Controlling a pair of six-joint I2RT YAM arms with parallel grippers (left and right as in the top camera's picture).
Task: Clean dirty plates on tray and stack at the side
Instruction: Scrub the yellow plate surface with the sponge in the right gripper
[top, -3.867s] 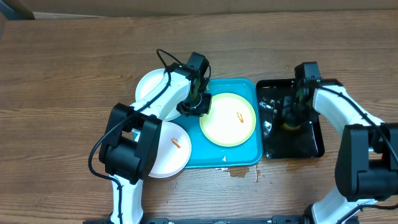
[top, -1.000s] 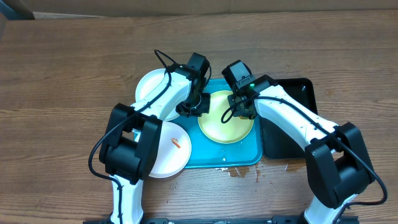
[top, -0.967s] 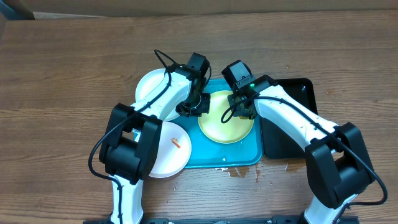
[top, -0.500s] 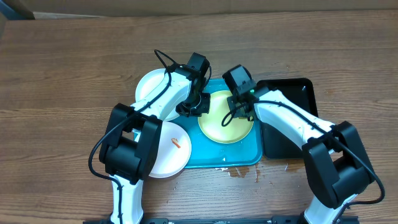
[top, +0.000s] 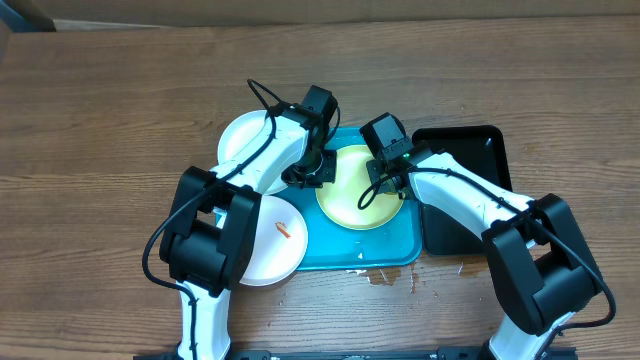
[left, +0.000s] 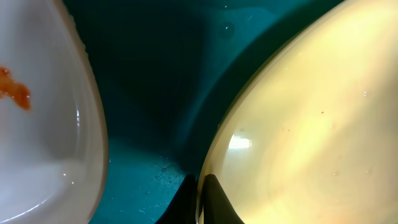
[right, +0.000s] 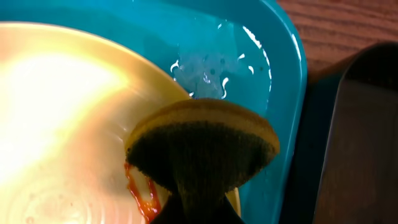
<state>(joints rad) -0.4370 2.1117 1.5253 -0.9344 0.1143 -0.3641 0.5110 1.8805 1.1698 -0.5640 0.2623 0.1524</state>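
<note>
The left gripper (top: 317, 173) is pinching the lime-rimmed plate (top: 355, 206) at ten o'clock, seemingly steadying it while the right gripper (top: 386, 186), clamping a sponge (right: 203, 147), is scrubbing.

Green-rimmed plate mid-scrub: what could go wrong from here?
1. The left gripper pinches only the thin rim of the green-rimmed plate; sponge pressure from the right gripper could twist it loose.
2. The red smear sits at the sponge's edge and may just spread.
3. The tray is wet, so the plate could slide.
</note>
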